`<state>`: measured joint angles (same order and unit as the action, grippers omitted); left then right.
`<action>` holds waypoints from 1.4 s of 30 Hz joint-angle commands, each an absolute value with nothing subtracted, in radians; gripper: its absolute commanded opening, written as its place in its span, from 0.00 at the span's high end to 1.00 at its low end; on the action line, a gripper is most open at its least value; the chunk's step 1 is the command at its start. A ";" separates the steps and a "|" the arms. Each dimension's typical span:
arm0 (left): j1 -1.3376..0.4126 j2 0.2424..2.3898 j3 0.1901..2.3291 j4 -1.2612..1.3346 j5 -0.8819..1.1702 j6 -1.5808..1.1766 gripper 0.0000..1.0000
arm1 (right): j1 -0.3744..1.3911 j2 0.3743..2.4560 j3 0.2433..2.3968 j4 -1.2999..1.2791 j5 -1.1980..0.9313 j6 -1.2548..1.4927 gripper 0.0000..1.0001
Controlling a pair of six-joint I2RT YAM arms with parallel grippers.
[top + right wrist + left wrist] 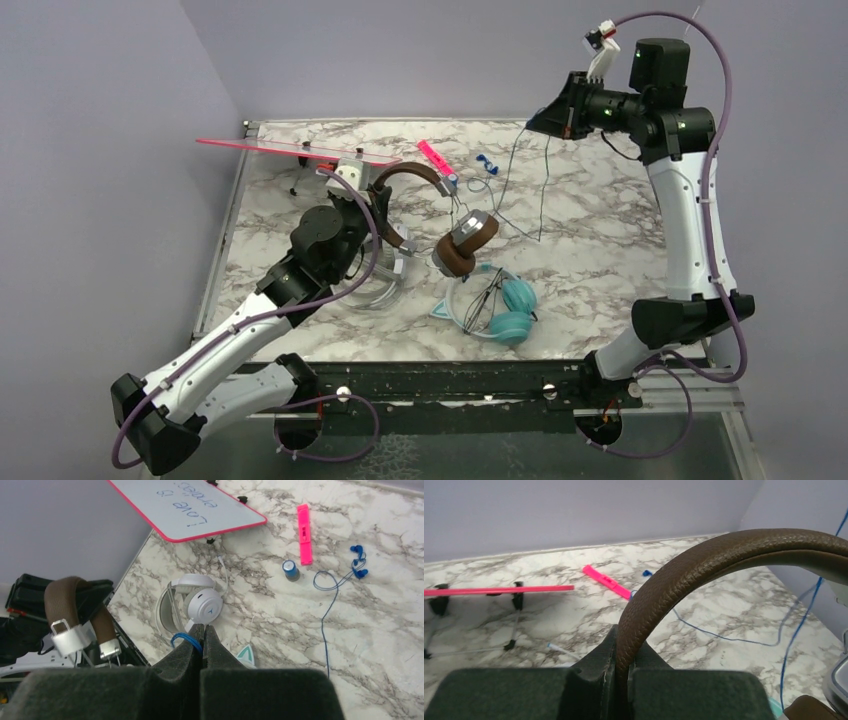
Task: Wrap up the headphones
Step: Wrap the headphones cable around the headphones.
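Note:
My left gripper (624, 641) is shut on the padded band of the brown headphones (704, 562) and holds them up off the marble table (600, 250). Both brown cups hang to the right of the left gripper (386, 218). High over the far right of the table, my right gripper (532, 124) is shut on a thin blue cord (183, 639) that hangs down to the table. The white headphones (202, 605) lie under the left arm. The teal headphones (505, 311) with cat ears lie near the front edge.
A pink-framed whiteboard (290, 150) stands on small legs at the back left. A pink marker (432, 153), a small blue-capped cylinder (290, 569) and blue earbuds (357, 562) lie at the back. Walls close off the left and far sides.

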<state>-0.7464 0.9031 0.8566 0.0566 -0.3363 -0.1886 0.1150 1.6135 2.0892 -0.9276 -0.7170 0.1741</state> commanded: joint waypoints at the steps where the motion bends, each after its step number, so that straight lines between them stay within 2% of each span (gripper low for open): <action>1: -0.739 0.938 0.973 -0.017 -0.569 -0.221 1.00 | 0.116 1.509 1.992 -0.918 -0.786 0.158 0.99; 7: -0.669 0.995 1.016 -0.069 -0.452 -0.317 1.00 | 0.123 1.417 1.865 -0.885 -0.946 0.095 0.99; 10: -0.629 1.066 1.103 -0.202 -0.413 -0.380 1.00 | 0.168 1.368 1.831 -0.839 -0.987 0.079 0.99; 14: -0.598 1.124 1.160 -0.279 -0.347 -0.407 1.00 | 0.258 1.374 1.859 -0.875 -0.962 0.015 0.99; 19: -0.581 1.179 1.197 -0.354 -0.254 -0.390 1.00 | 0.415 1.418 1.941 -0.940 -0.759 -0.090 0.99; 28: -0.572 1.273 1.258 -0.427 -0.130 -0.334 1.00 | 0.516 1.501 2.102 -1.013 -0.920 -0.210 0.99; 34: -0.572 1.350 1.297 -0.436 -0.086 -0.269 1.00 | 0.702 1.540 2.131 -1.114 -0.682 -0.277 0.99; 42: -0.555 1.258 1.180 -0.315 -0.087 -0.131 1.00 | 0.712 1.377 1.948 -1.107 -0.346 -0.265 0.99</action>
